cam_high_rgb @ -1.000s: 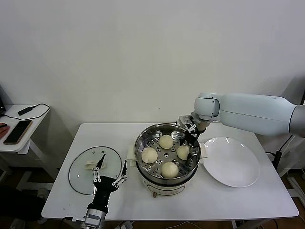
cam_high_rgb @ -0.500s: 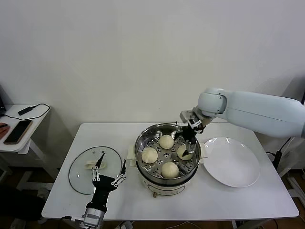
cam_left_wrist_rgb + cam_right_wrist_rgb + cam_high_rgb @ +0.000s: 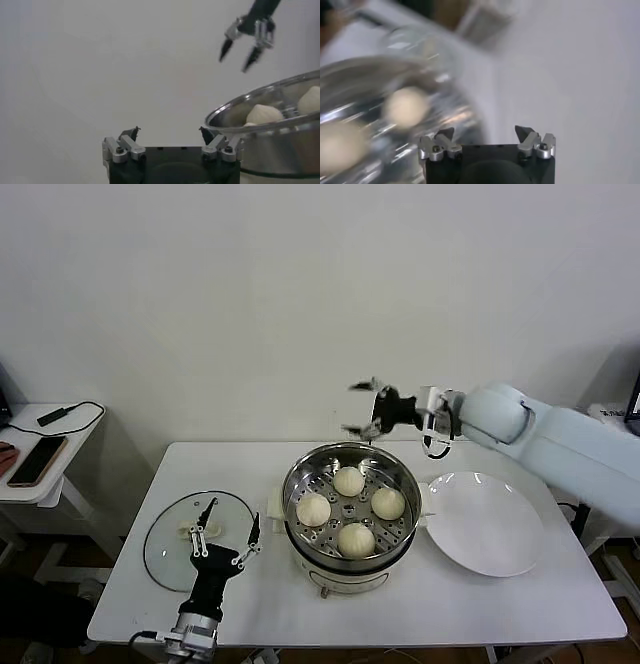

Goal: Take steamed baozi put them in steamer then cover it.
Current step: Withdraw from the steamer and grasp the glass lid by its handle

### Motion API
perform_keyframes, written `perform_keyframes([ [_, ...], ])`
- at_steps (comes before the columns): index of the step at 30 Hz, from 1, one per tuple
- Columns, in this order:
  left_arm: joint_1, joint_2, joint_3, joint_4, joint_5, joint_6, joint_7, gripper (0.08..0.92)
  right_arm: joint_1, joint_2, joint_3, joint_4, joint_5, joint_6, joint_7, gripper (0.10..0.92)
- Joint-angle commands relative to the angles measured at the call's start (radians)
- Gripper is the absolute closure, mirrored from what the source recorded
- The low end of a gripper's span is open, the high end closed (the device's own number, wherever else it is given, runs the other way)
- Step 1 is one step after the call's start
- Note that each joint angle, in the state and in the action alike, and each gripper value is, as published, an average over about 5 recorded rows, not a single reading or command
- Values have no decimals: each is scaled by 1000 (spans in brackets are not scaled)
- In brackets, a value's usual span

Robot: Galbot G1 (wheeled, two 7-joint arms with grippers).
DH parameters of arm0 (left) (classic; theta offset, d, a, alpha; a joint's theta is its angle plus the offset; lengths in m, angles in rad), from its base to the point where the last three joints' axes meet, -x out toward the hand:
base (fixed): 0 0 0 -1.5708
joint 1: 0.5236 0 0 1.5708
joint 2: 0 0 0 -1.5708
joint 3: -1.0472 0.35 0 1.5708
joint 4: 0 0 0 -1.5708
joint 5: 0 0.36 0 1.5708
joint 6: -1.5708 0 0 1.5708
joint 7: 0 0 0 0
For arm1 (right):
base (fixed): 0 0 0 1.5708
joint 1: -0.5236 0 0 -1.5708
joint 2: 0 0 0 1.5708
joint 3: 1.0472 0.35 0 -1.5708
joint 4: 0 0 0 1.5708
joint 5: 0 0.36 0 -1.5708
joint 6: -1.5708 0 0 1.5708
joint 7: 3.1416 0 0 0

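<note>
The right gripper (image 3: 365,406), jaws spread, has risen above the steamer (image 3: 350,502), which holds 4 baozi (image 3: 348,481).

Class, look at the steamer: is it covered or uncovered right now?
Uncovered. The steamer stands open with four baozi showing inside, while the glass cover lies flat on the table to its left.

A bare test room, lab-like rather than a kitchen: a plain white wall (image 3: 250,304), a white table (image 3: 500,604) carrying the steamer (image 3: 350,509), and left of it a side table (image 3: 45,454) with a phone (image 3: 37,460) and cable (image 3: 65,414).
</note>
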Motion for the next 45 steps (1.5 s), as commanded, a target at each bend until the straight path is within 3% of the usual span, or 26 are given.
perform_keyframes([
  [1,-13,4,-6,9,142,16,-34,177,-732,-26,783,32,-6,171,460,203],
  [7,-38,11,-47,78,319,-39,-20,177,-1054,98,1100,30,-82,232,476,203],
  [13,-52,25,-122,161,657,-60,-83,177,-1275,249,1311,28,-165,302,455,203],
  [22,-35,61,-195,261,959,20,-84,177,-1428,396,1403,25,-196,355,417,203],
  [45,-205,85,-150,494,955,108,-101,177,-1470,476,1404,20,-242,363,400,203],
])
